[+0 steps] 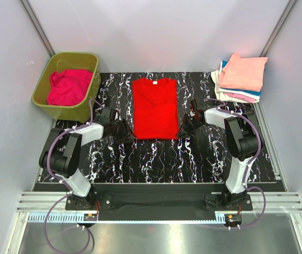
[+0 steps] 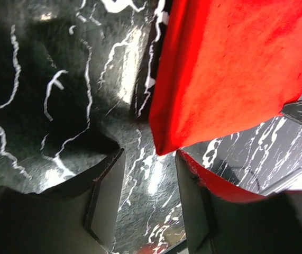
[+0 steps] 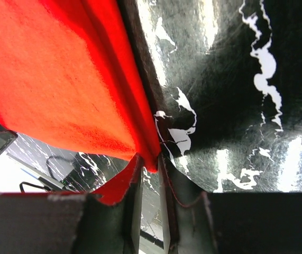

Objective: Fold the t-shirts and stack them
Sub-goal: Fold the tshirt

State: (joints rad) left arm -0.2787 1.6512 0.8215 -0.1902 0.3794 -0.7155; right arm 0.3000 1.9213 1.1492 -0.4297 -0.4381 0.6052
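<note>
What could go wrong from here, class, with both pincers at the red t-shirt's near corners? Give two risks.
1. The right pincer pinches only the very tip of its corner of the red t-shirt, so the cloth may slip out on lifting.
2. The left pincer stands open around its corner, so a lift now would probably raise one side only and skew the fold.

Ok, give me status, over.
Right gripper pinching near corner of red shirt. Left gripper open at other corner. Shirt flat on mat. Nothing blocking.
</note>
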